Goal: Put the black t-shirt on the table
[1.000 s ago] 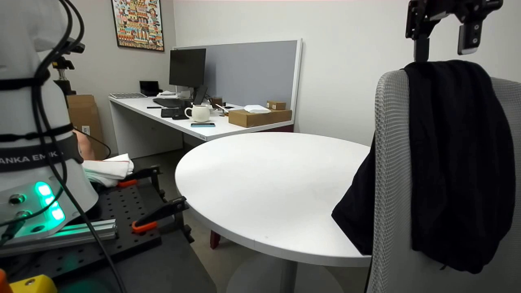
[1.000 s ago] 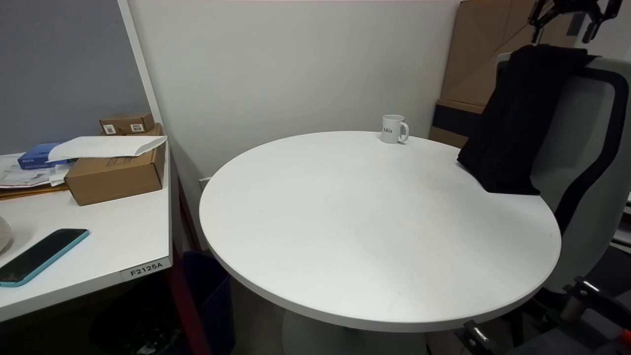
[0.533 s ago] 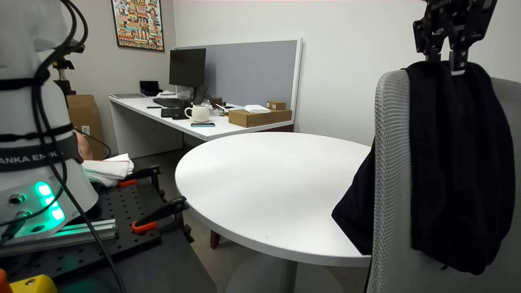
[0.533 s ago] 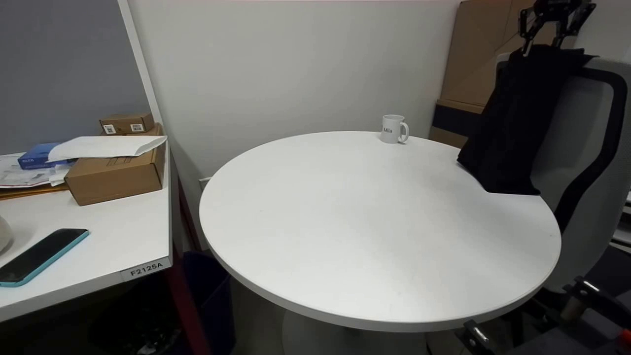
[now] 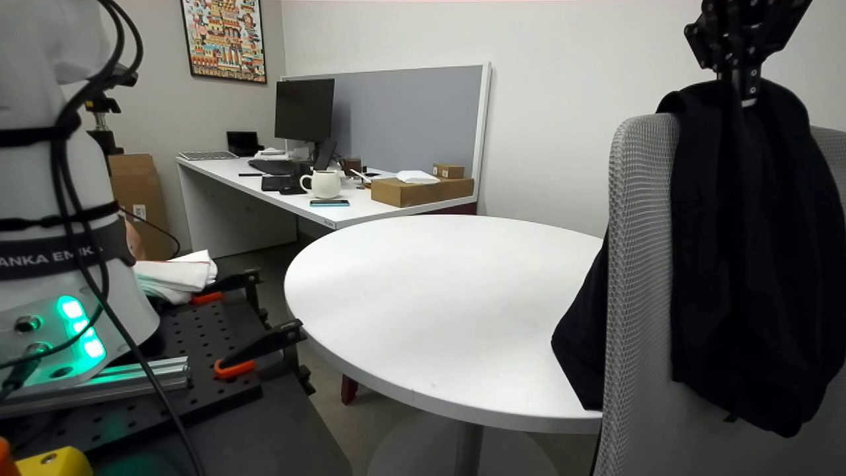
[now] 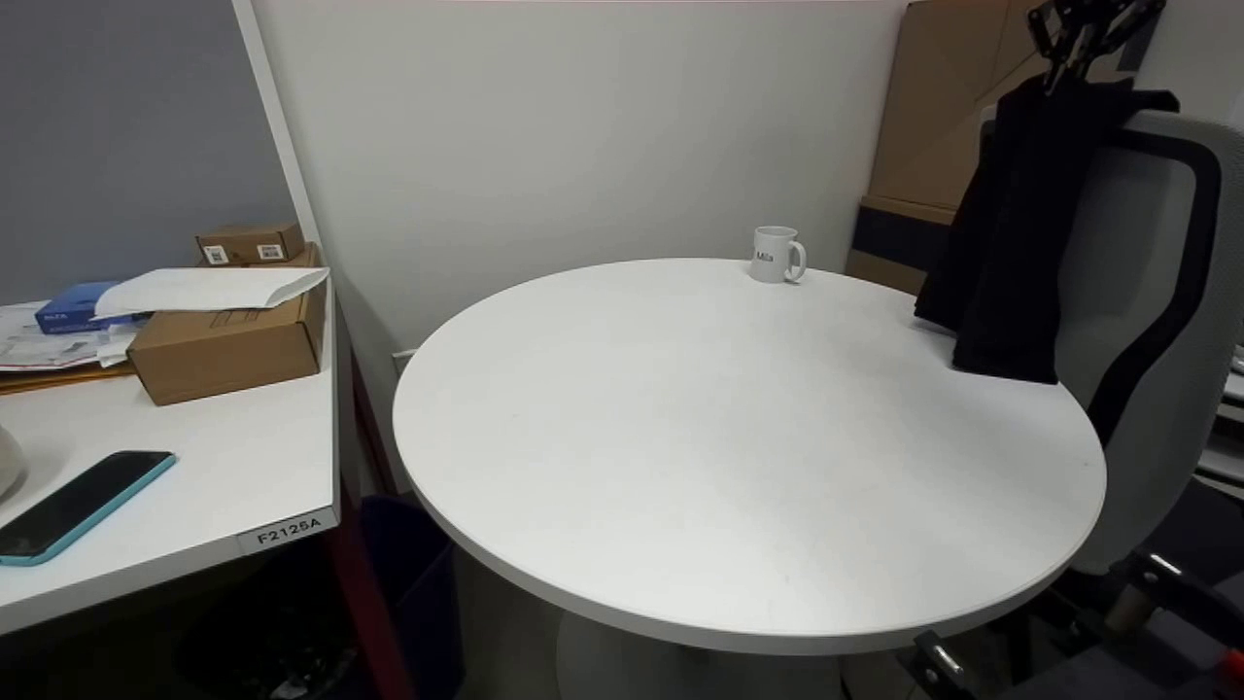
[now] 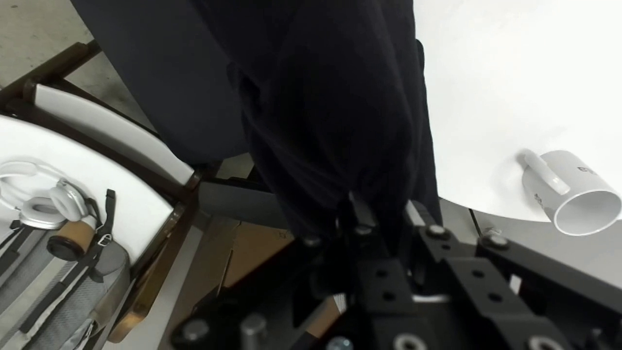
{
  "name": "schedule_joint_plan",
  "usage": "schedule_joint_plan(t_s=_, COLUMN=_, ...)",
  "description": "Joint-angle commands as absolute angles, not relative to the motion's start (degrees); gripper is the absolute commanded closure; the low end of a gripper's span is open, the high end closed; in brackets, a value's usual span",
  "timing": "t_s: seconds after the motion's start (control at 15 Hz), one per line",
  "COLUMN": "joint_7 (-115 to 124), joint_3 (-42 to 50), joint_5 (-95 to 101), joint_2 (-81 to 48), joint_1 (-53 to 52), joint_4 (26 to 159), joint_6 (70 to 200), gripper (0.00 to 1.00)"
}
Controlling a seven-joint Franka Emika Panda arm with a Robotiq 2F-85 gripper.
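The black t-shirt [image 5: 753, 264] hangs over the top of the grey chair back, with folds running down from where it is pinched. My gripper [image 5: 741, 92] points down at the chair's top edge, its jaws shut on the cloth there. In the wrist view the dark fabric [image 7: 335, 97] runs between the fingertips of the gripper [image 7: 385, 204] and spreads below. One side of the shirt [image 6: 1011, 262] drapes toward the round white table [image 6: 729, 437]. Its hem reaches the tabletop's edge area; whether it touches is hard to tell.
A mesh chair back [image 5: 641, 264] stands against the table's rim. A white mug [image 6: 775, 255] is near the table's far edge. A desk [image 5: 264, 182] with a monitor [image 5: 304, 109] and boxes stands behind. Black clamps [image 5: 264, 344] sit on the robot's mount beside the table.
The gripper came down onto the shirt's top and its jaws closed on the cloth. The shirt has bunched at the grip and risen slightly, its lower edges shifting a little.
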State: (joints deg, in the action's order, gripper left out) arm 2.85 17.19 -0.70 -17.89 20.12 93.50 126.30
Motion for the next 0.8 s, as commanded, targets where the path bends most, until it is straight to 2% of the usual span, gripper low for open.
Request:
schedule_joint_plan(t_s=0.0, joint_7=-0.35, joint_3=16.10, joint_5=-2.94, joint_2=-16.95, joint_1=21.05, joint_4=91.96, joint_6=124.78, gripper=0.93)
schedule_joint_plan(t_s=0.73, joint_7=-3.87, joint_3=14.74, joint_5=-0.29, joint_2=-8.97, joint_1=18.28, joint_4=84.46, joint_6=110.68, gripper=0.93)
